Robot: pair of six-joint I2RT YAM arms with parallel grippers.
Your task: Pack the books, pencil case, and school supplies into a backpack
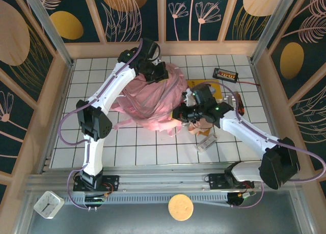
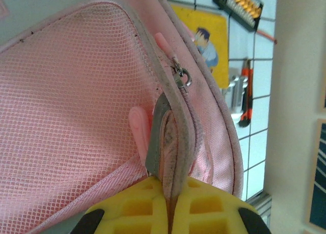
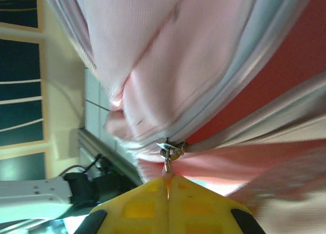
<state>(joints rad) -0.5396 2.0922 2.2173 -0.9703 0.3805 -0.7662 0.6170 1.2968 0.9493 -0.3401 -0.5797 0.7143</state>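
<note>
Whitish-grey block lies on tiled worktop's near-right squares | right gripper, yellow pads pressed together, pinches metal zip pull | soft pink backpack slumps mid-worktop | left gripper nips its piped mesh-pocket seam | thin yellow book lies flat toward far-right corner.

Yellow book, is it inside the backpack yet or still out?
Out. The yellow book lies flat on the tiled table beside the pink backpack, its cover in plain sight.
</note>
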